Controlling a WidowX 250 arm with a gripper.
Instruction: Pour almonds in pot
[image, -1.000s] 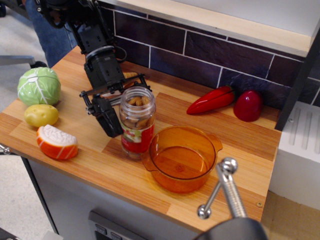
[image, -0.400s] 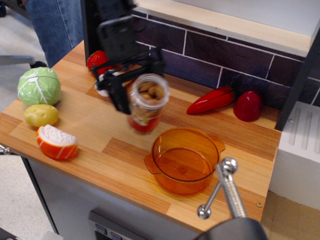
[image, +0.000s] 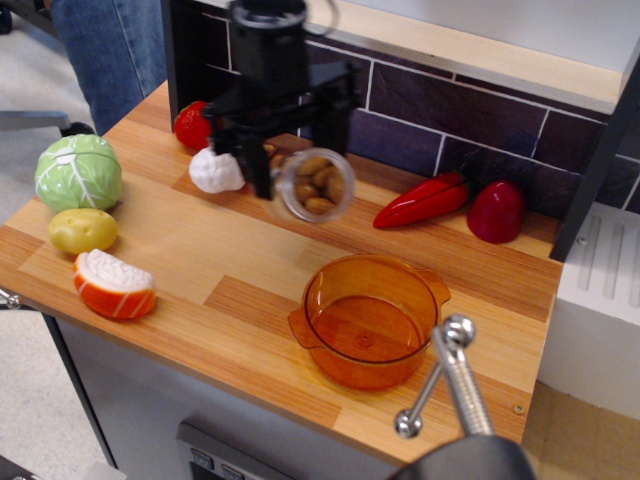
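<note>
Observation.image looks down on a wooden counter (image: 200, 250) against a dark tiled wall (image: 420, 110). The gripper (image: 290, 165) has its jaws clenched on the jar (image: 312, 185), lifted and tipped, mouth toward the camera, almonds (image: 318, 180) inside. The pot (image: 368, 318) sits near the front edge. A cabbage (image: 78, 172) sits at the left edge; a chili (image: 422, 202) lies by the wall.

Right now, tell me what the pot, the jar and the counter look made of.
Pot: translucent orange plastic, glossy; the wood shows through. Jar: clear, probably plastic; almonds visible inside. Counter: wood or wood-look laminate, striped grain, satin finish.
</note>
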